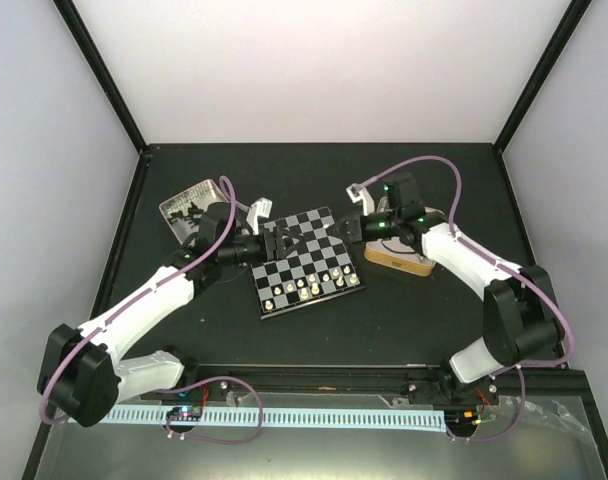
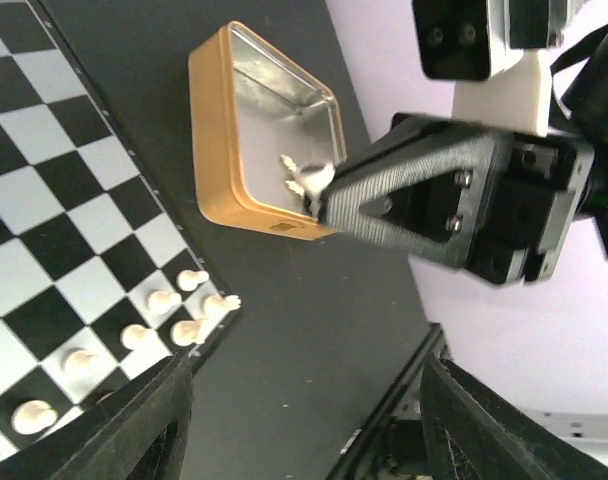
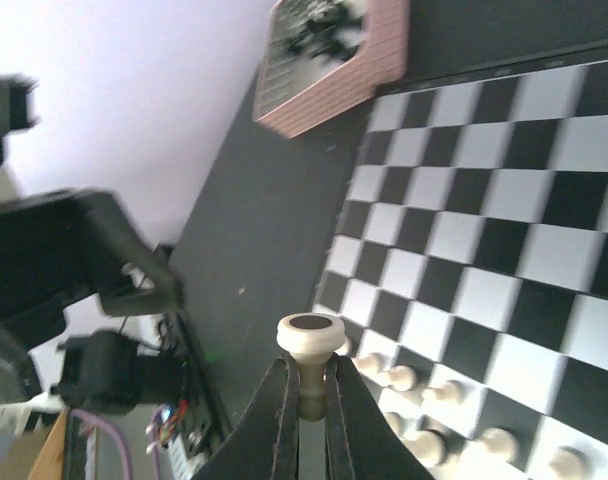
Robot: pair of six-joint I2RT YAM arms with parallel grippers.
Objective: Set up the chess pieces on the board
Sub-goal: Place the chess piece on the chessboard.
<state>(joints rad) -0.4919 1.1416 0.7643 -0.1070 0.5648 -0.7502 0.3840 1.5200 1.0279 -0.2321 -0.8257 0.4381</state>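
Two arms reach in over a dark table (image 1: 434, 180), one from each side of the chessboard (image 1: 284, 262). The board lies flat near the middle of the table, its black and silvery-grey checks inside a thin dark rim.

The right gripper (image 3: 309, 385) is pinched tight on a cream-white chess piece (image 3: 309, 338). Its two fingers clamp the stem just under the round, flat base, and the piece is held upside down between them. From above, this gripper hangs by the far right corner of the board, close to the tan box (image 1: 402, 264). The left wrist view shows the held piece at the fingertips, against the rim of that box. The box is open and square, with a silvery inside. A small pale shape lies in it just beside the held piece, but I cannot tell what it is.

The left gripper (image 2: 304, 400) has its jaws spread wide with nothing between them. It hovers over the far left part of the board and points across towards the box.

Several cream-white pieces (image 1: 309, 288) stand upright on the squares along the near edge of the board, in two short rows. The squares further back are bare. The black pieces (image 1: 189, 208) lie jumbled in a pinkish tray (image 1: 174, 222), well left of the board and beyond the left arm.
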